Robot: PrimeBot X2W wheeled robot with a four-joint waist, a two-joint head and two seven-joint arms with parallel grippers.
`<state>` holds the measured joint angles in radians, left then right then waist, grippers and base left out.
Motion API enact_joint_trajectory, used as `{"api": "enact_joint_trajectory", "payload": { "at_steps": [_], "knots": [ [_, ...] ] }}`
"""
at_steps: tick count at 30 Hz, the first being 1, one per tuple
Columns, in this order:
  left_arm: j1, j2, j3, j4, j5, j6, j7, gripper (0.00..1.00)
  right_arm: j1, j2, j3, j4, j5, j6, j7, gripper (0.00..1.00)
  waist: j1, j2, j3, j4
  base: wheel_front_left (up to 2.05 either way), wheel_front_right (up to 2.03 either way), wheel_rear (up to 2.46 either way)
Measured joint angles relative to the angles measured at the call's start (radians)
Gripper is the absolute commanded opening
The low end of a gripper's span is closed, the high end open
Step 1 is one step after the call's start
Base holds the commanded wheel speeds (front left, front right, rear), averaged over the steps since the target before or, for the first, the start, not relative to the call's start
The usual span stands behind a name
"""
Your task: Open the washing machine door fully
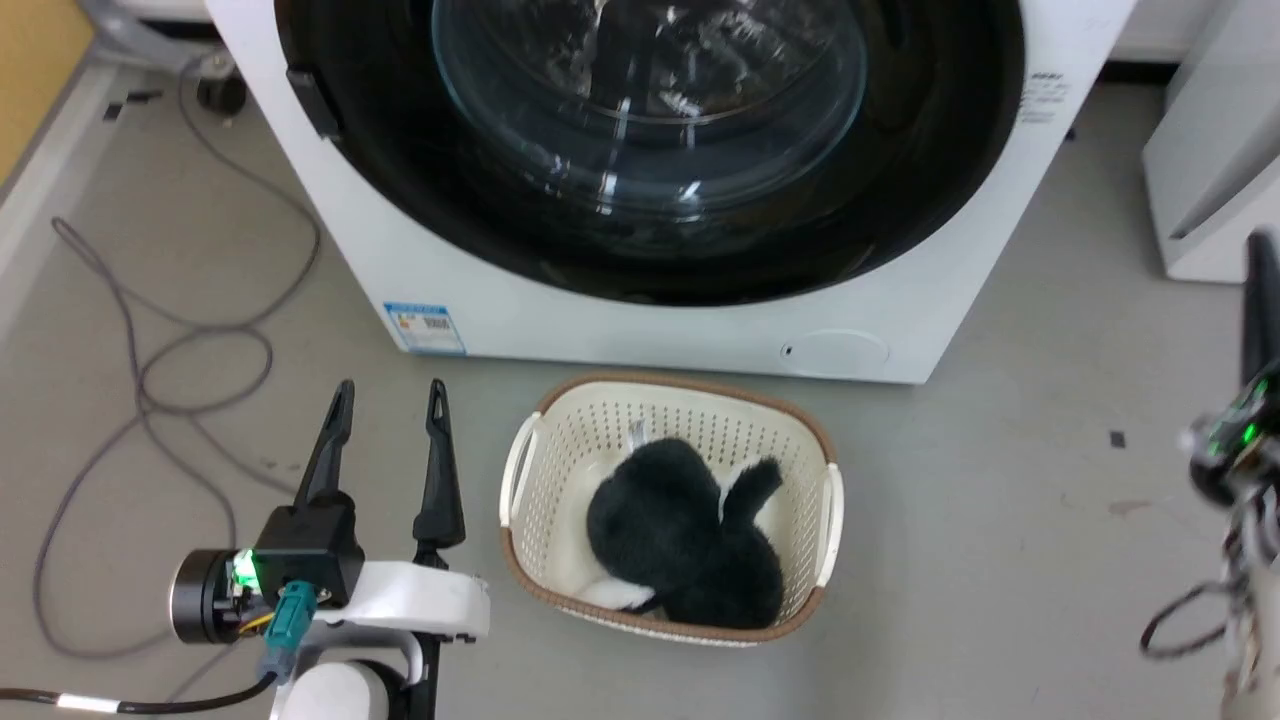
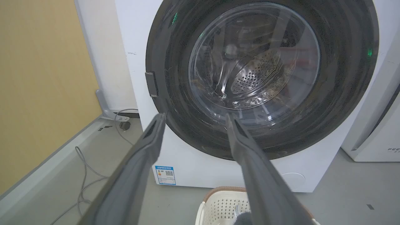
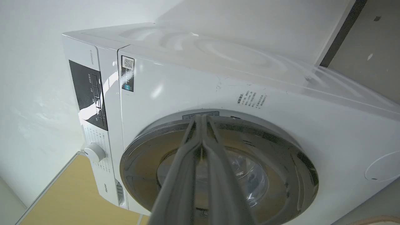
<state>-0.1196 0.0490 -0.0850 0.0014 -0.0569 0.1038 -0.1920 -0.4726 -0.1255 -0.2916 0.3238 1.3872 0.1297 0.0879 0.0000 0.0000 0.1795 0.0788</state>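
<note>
The washing machine door [image 1: 900, 200] is ajar on the washing machine [image 1: 620, 330], ahead of you. Your left gripper [image 1: 391, 388], jaws spread and empty, points toward it, nearer the hinge on its left edge. Your right gripper [image 3: 200, 117] has its jaws pressed together.

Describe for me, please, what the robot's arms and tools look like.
The left tool has two long, tapering dark fingers on a black block with a green light, a teal connector, a black cable and a white arm shell. The right tool has matching grey fingers, green lights and loose dark cables.
</note>
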Motion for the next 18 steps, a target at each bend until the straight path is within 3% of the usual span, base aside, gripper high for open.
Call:
{"api": "enact_joint_trajectory", "payload": {
  "at_steps": [9,18],
  "knots": [
    [-0.033,0.0,-0.025,-0.006,-0.025,0.023,-0.019,1.0,-0.204,-0.077,-0.022,0.128,0.079,0.0,0.027,0.0,0.0003,0.0,0.072,0.032,0.0,0.0,0.0],
    [-0.059,0.0,-0.048,-0.008,-0.047,0.039,-0.038,1.0,-0.388,-0.144,0.028,0.266,0.11,0.0,0.076,0.0,0.0003,0.0,0.124,0.069,0.0,0.0,0.0]
  ]
}}
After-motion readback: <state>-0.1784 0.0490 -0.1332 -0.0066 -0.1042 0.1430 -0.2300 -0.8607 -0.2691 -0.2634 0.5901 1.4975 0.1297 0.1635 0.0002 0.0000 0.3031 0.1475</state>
